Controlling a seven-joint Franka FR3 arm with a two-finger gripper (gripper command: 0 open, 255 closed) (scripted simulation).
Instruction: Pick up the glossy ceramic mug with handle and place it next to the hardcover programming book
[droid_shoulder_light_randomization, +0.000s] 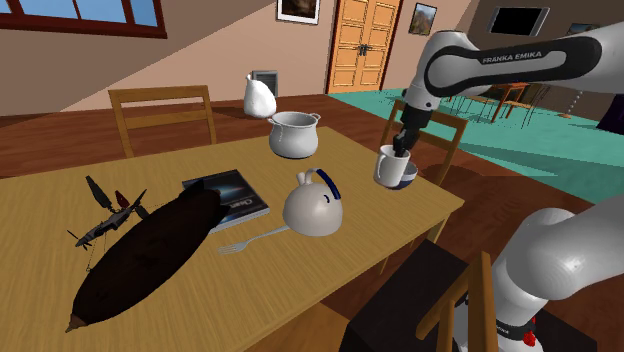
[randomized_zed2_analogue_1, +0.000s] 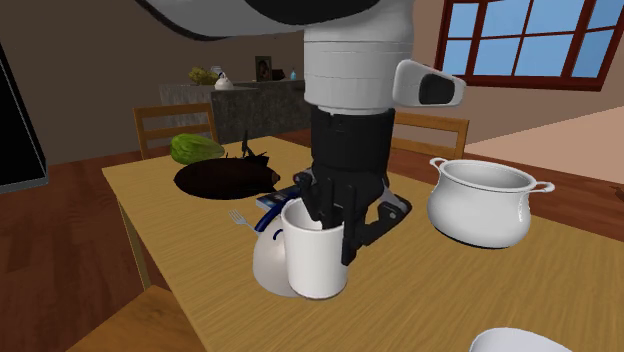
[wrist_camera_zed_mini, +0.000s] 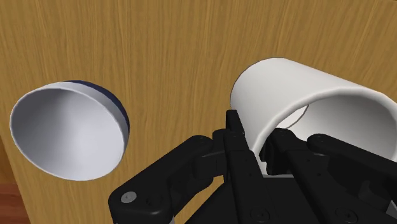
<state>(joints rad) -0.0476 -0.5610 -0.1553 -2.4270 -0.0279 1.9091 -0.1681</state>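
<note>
A plain white mug hangs in the air over the table's corner at the shoulder view's right. My gripper is shut on its rim, one finger inside the wall and one outside. The second exterior view has the mug hanging under the black gripper, clear of the tabletop. From the wrist, the mug is clasped between the fingers of the gripper. The dark-covered book lies flat mid-table, well to the shoulder view's left of the mug, partly under a long dark object.
A white kettle with a blue handle stands between book and mug, a fork beside it. A white pot and a pitcher stand farther back. A bowl with a blue outside sits on the table below the gripper. Chairs ring the table.
</note>
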